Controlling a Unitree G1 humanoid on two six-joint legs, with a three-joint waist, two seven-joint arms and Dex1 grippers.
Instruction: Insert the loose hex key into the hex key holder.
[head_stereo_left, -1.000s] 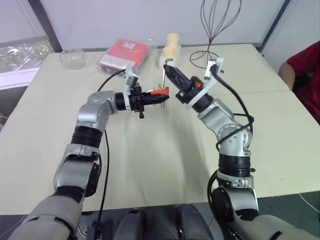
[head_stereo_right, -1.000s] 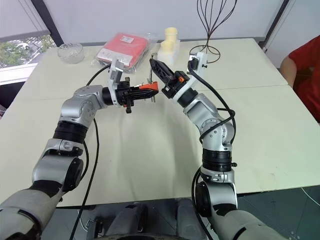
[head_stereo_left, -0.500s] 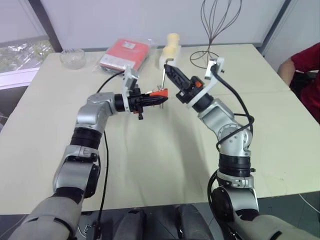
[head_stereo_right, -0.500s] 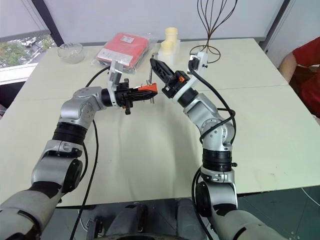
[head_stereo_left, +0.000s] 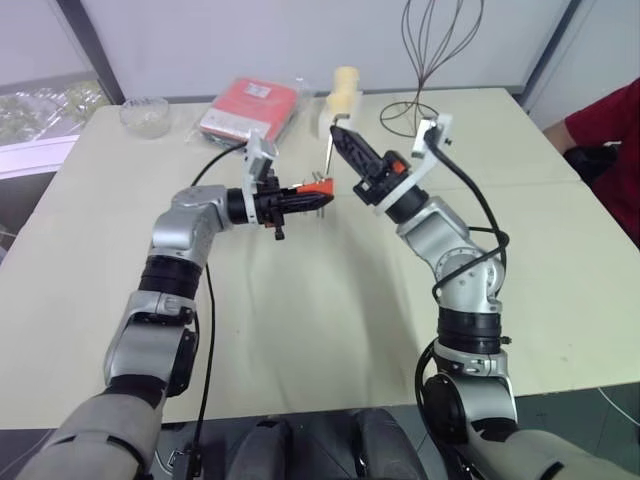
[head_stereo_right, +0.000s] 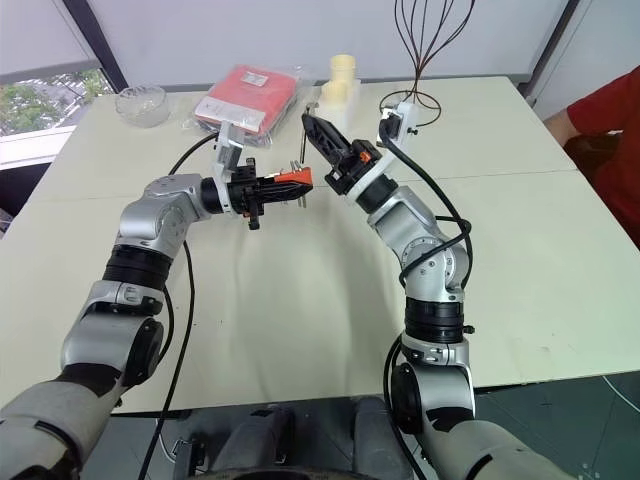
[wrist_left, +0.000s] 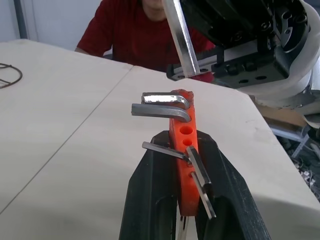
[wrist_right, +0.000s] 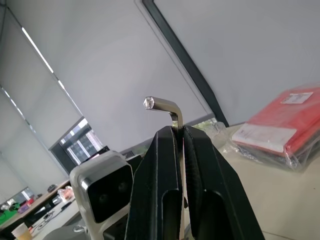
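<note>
My left gripper (head_stereo_left: 300, 197) is shut on the red-orange hex key holder (wrist_left: 186, 145) and carries it level above the table, with short metal keys sticking out of it. Two empty holes show near the holder's far end. My right gripper (wrist_right: 181, 131) is shut on the loose hex key (wrist_right: 170, 107), a thin L-shaped rod whose bent end rises past the fingertips. In the left eye view the loose hex key (head_stereo_left: 329, 150) hangs nearly upright just beyond the holder's (head_stereo_left: 318, 187) tip. In the left wrist view its long shaft (wrist_left: 179, 37) ends just above the holder.
At the back of the table (head_stereo_left: 300, 320) lie a red packet in clear plastic (head_stereo_left: 245, 105), a glass bowl (head_stereo_left: 145, 113), cream-coloured cylinders (head_stereo_left: 338, 95) and a wire stand (head_stereo_left: 425, 60). A person in a red shirt (head_stereo_left: 610, 120) sits at the right edge.
Both arms hold still with their loads. The person at the right edge has shifted a little.
</note>
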